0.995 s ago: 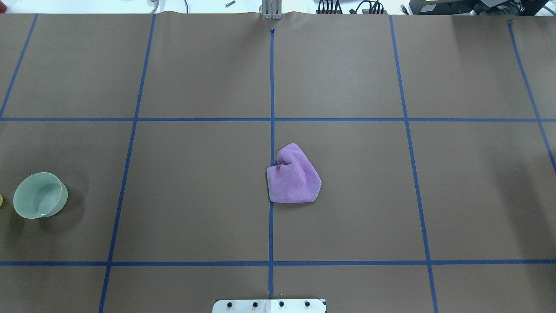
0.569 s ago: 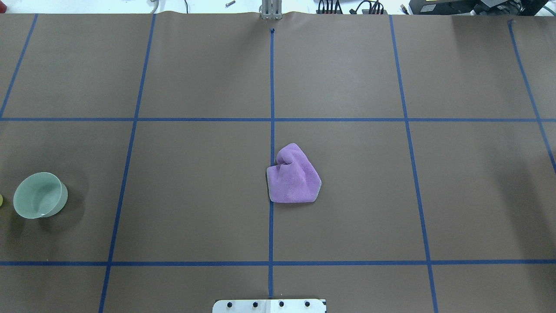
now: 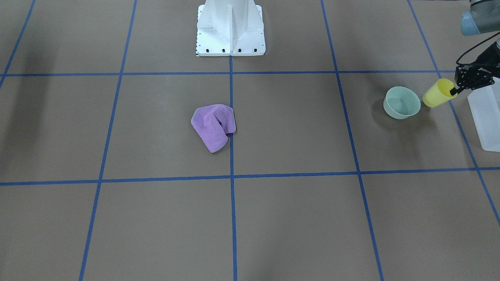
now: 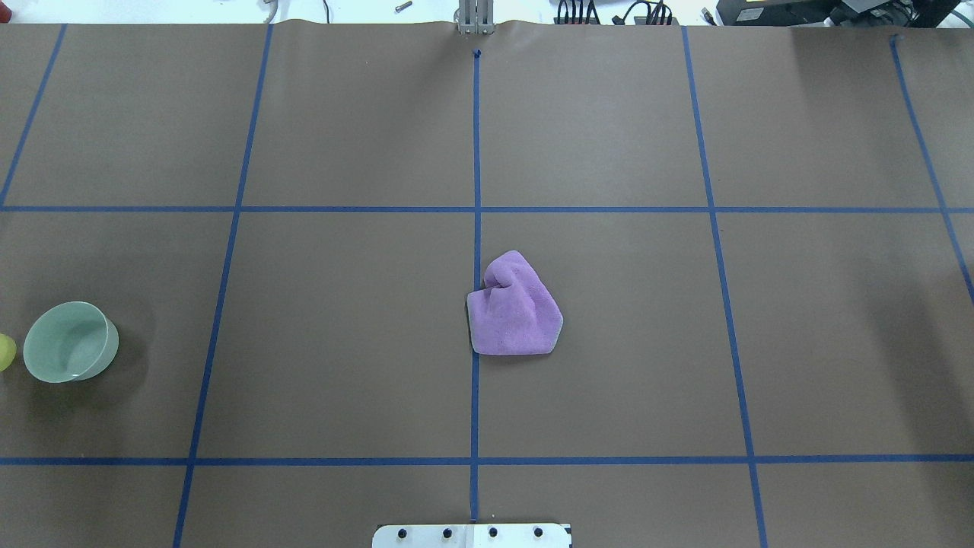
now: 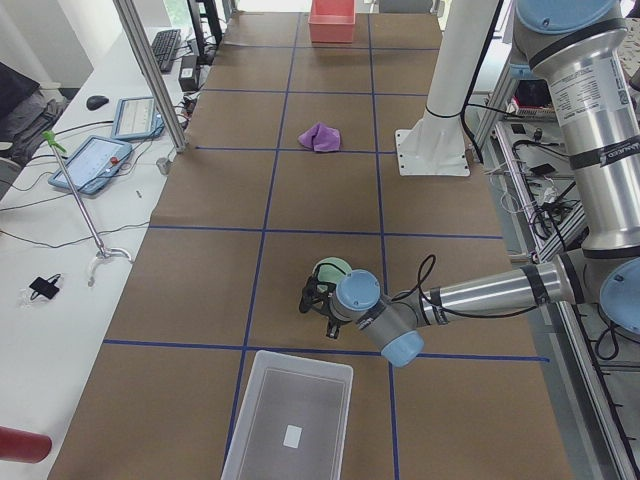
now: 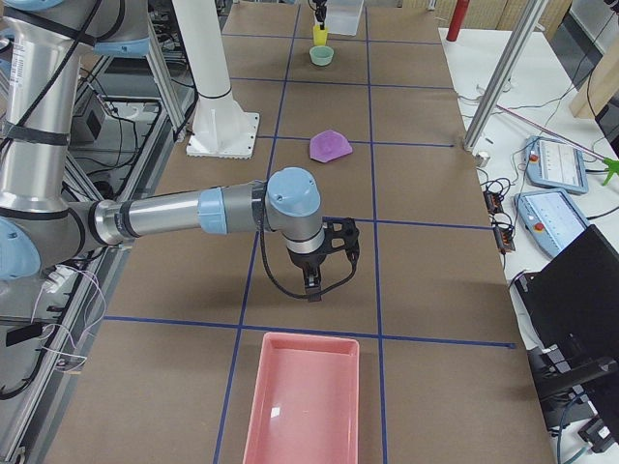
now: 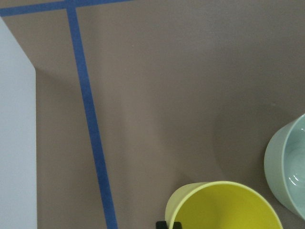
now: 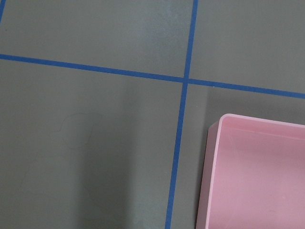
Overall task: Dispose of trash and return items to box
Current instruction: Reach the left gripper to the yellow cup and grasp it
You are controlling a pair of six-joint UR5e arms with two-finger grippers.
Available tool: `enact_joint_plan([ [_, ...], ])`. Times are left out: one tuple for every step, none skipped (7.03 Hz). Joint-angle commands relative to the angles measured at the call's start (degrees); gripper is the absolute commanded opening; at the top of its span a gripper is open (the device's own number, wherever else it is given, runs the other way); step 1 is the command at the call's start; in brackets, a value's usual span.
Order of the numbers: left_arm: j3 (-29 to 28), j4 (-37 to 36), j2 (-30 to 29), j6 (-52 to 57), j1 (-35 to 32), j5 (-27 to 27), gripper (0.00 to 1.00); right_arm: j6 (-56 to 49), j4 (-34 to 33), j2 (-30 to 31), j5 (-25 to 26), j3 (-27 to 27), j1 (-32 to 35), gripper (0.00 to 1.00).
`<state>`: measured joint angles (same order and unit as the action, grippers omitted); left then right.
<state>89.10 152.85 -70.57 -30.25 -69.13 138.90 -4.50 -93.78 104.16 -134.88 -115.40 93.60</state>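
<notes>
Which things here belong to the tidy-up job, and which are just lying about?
Job:
yellow cup, tilted in the left hand
mint-green bowl
frosted white tub

Lying about, role unclear:
purple cloth
pink tray

Left gripper (image 3: pixel 454 91) pinching yellow cup (image 3: pixel 436 93) rim, right gripper (image 6: pixel 311 288) pointing down, state unclear
</notes>
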Motion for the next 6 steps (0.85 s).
enact_joint_plan([
  [2.0,-0.7,0.3,-0.1,-7.0,8.2,0.0,0.1,0.0,-0.1,0.0,0.1,0.0,1.0],
  [2.1,-2.7,0.3,0.6,-8.6,8.3,0.0,0.1,0.0,-0.1,0.0,0.0,0.0,1.0],
  [3.9,-5.4,0.1,0.8,-9.1,8.1,0.0,0.1,0.0,-0.1,0.0,0.1,0.0,1.0],
  [5.2,-9.2,-0.2,3.2,-11.4,8.1,0.0,0.1,-0.1,-0.2,0.0,0.2,0.0,1.0],
  [5.4,-16.7,-2.3,11.7,-14.7,7.8,0.0,0.1,-0.1,-0.3,0.0,0.3,0.0,1.0],
  [6.4,-27.2,-5.2,20.3,-18.4,7.7,0.0,0.1,-0.1,-0.3,0.0,0.3,0.0,1.0],
])
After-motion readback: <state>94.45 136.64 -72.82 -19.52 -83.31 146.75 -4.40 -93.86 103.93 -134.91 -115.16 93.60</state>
